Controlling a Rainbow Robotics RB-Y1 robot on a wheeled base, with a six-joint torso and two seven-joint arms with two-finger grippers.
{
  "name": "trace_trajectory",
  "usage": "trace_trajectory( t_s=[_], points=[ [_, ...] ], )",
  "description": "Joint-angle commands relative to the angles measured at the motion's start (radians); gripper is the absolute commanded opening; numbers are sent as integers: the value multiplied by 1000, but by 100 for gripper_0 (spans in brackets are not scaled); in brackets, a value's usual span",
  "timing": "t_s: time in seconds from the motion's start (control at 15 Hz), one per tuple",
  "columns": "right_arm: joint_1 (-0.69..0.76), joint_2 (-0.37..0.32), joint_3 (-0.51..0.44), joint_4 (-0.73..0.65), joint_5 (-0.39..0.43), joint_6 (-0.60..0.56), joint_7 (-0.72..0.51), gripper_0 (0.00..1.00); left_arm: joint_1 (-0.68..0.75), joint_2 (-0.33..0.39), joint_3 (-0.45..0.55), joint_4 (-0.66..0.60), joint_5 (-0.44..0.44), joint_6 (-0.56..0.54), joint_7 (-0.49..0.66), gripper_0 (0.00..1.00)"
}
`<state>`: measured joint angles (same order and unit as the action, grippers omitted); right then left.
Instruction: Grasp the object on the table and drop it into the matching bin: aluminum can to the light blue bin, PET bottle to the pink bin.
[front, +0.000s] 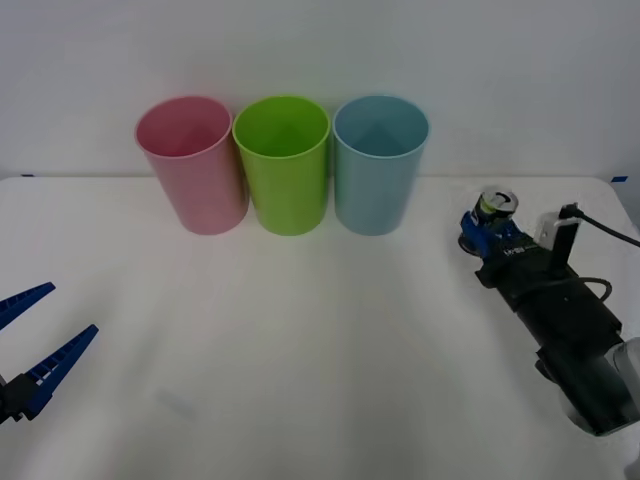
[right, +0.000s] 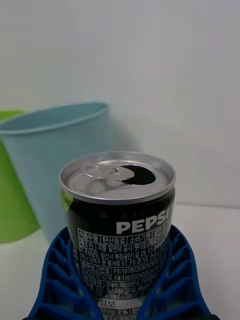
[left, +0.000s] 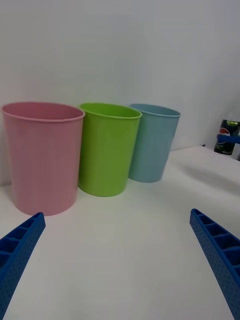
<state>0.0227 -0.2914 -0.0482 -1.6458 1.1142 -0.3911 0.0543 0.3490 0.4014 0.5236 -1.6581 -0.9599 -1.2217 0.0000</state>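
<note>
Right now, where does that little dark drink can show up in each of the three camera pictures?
Front view: the can is held above the table's right side, between the right gripper's fingers.
Right wrist view: the can is low in the centre, blue fingers either side.
Left wrist view: the can is at the right edge.
Shared landmark: the light blue bin.

Bins: three, one pink bin, one green bin, one light blue bin. Cans: one can. Tables: one table. Grippers: two, left gripper and right gripper.
</note>
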Motion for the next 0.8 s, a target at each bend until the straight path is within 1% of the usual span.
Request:
trace_trajectory(
  t_s=[0.07, 0.4, 0.67, 0.8],
  points=[
    [33, -58, 34, -118, 13, 0, -116, 0, 0, 0, 0, 0, 0, 0, 0, 100],
    [19, -140, 53, -264, 45, -3, -284, 0, 0, 0, 0, 0, 0, 0, 0, 100],
    [-63, -198, 64, -269, 45, 2, -312, 0, 0, 0, 0, 0, 0, 0, 0, 100],
    [-96, -218, 60, -249, 45, 5, -320, 0, 0, 0, 0, 0, 0, 0, 0, 100]
  ],
)
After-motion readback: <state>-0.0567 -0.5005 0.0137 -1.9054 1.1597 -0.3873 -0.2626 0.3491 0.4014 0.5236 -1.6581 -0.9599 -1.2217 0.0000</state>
